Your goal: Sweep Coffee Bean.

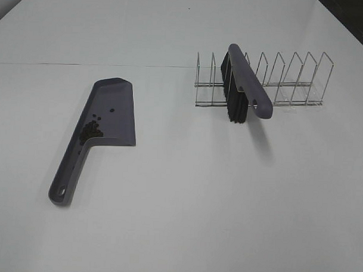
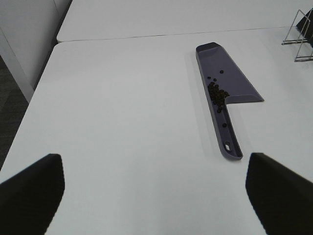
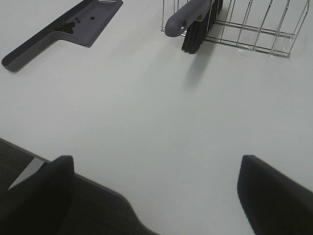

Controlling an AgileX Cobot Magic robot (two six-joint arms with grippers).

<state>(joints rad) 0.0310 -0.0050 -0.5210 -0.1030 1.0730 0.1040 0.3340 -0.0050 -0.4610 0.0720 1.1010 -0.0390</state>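
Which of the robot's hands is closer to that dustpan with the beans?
Left. The left hand hangs open well short of the dustpan handle; the right hand is farther off.

Brush (image 3: 193,17) in wire rack (image 3: 254,34), dustpan (image 3: 73,30) holding coffee bean (image 3: 67,28)

Matt purple-grey plastic dustpan (image 1: 114,107) and brush (image 1: 249,81), a thin shiny wire rack (image 1: 291,80), smooth matt white table (image 1: 197,202).

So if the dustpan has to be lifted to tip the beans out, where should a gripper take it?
By the handle, near the end with the hanging hole, coming straight down from above with the jaws across its width. The dustpan lies flat on the table, and the handle is its only narrow part. The beans are piled where handle meets pan, so grip well clear of them and probably keep it level.
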